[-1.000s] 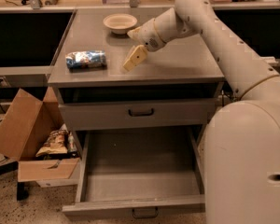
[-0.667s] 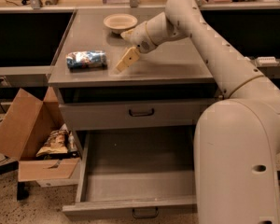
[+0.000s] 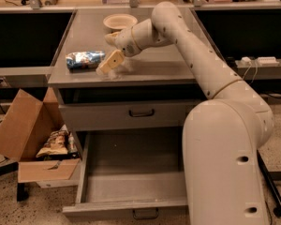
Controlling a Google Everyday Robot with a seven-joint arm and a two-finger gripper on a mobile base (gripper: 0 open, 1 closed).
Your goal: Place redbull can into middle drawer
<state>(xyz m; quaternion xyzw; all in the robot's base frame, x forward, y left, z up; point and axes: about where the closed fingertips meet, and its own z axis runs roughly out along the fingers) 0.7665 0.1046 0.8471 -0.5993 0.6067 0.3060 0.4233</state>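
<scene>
The redbull can [image 3: 84, 59], blue and silver, lies on its side on the cabinet top [image 3: 164, 64], near the left front edge. My gripper [image 3: 107, 53] is just right of the can's right end, low over the top, open and empty. One beige finger [image 3: 110, 62] reaches toward the front edge, the other sits near the bowl. The middle drawer [image 3: 131, 177] is pulled open below, and its grey tray holds nothing.
A beige round bowl [image 3: 119, 21] stands at the back of the cabinet top, behind the gripper. The upper drawer front [image 3: 126, 114] is shut. An open cardboard box [image 3: 23, 130] with a snack bag [image 3: 54, 144] stands on the floor at left. My arm [image 3: 225, 163] fills the right foreground.
The gripper has moved left across the cabinet top, closer to the can's right end. The can and the drawer have not moved.
</scene>
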